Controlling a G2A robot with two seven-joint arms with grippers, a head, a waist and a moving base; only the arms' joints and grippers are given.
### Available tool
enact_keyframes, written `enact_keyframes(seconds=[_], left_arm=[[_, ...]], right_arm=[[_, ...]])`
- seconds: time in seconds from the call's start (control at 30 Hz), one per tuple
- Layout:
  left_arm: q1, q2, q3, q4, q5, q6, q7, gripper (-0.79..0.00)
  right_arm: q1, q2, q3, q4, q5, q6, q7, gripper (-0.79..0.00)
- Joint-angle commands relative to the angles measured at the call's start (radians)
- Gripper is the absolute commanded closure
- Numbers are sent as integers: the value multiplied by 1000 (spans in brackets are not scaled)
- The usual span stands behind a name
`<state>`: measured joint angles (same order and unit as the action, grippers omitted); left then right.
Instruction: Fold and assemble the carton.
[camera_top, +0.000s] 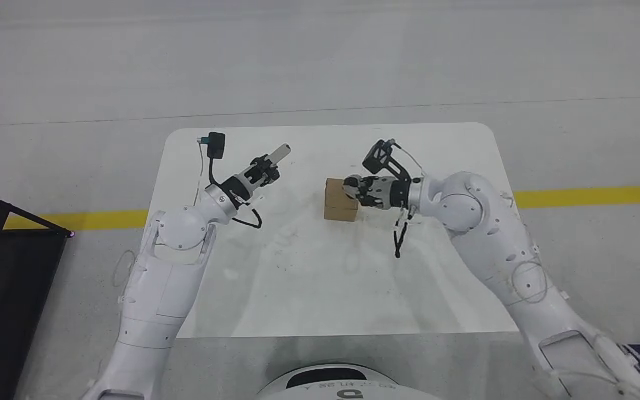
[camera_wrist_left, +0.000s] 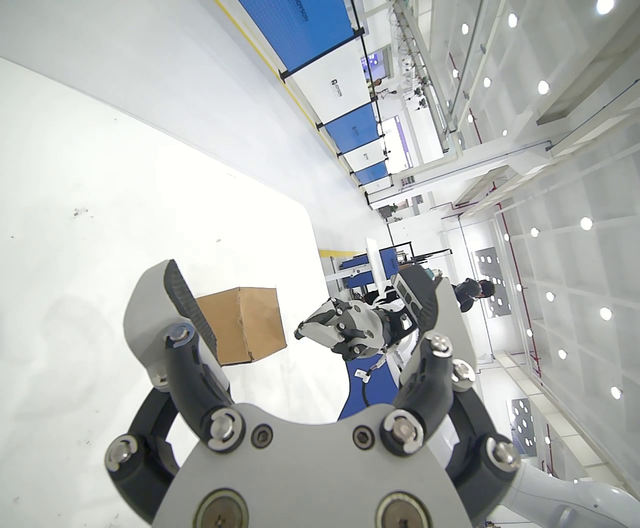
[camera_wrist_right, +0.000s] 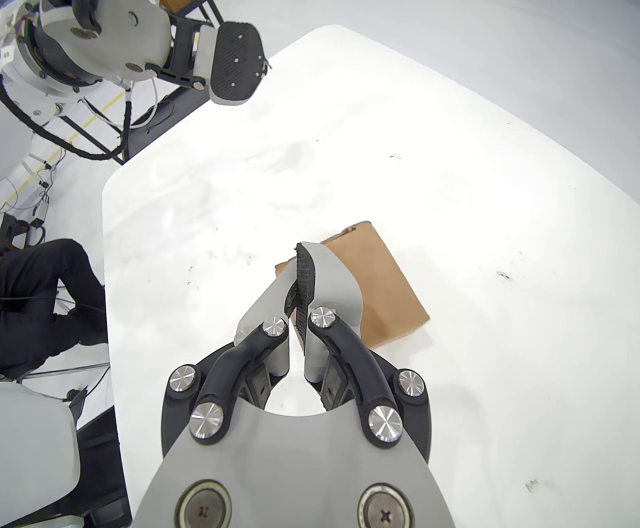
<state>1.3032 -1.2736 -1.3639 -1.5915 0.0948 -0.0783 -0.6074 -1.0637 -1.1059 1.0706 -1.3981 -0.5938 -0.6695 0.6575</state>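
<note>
The left gripper (camera_top: 277, 158) hangs above the white table (camera_top: 300, 290), on the left half of it; its two fingers (camera_wrist_left: 155, 305) stand wide apart, and nothing is between them; the black ribbed pads face each other across the gap. In front of this gripper, past its fingertips and well apart from them, stands the carton (camera_top: 340, 201); in the left wrist view it shows just behind one of the fingers, lower than the tips.

The carton is brown cardboard in the form of a small box; it rests on the table with one flat face down, near the middle of the far half of the table; the faces that can be seen look closed, and one fold line runs down the corner that is turned to the left gripper.

The right gripper (camera_wrist_right: 301, 265) is at the right side of the carton, low and just beside it; its fingers are pressed together, pad against pad, and no cardboard shows between them; the tips point at the near upper edge of the carton. From the top view the tips seem to reach this edge; from the left wrist view a thin gap seems to be there; I cannot tell if they touch.
</note>
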Motion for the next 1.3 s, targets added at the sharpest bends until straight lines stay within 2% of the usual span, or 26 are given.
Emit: enact_keyframes(seconds=[0.0,0.1,0.23,0.57,0.77,0.97,1.1,1.27], left_arm=[[0,0,0,0,0,0,0,-785],[0,0,0,0,0,0,0,-785],[0,0,0,0,0,0,0,-785],[10,3,8,-9,0,4,22,-785],[12,6,9,-13,-6,4,21,-785],[8,7,20,-2,-5,6,24,-785],[2,8,29,8,-3,8,28,-785],[-5,9,42,20,-3,10,27,-785]], right_arm=[[-12,6,15,-9,6,2,13,0],[5,4,0,2,28,-3,50,0],[62,-9,-44,59,48,53,93,0],[130,-28,-116,135,64,105,159,0],[119,-25,-111,117,51,82,119,0],[126,-27,-129,124,49,113,163,0],[121,-25,-117,108,54,84,119,0],[71,-7,-47,91,82,39,41,0]])
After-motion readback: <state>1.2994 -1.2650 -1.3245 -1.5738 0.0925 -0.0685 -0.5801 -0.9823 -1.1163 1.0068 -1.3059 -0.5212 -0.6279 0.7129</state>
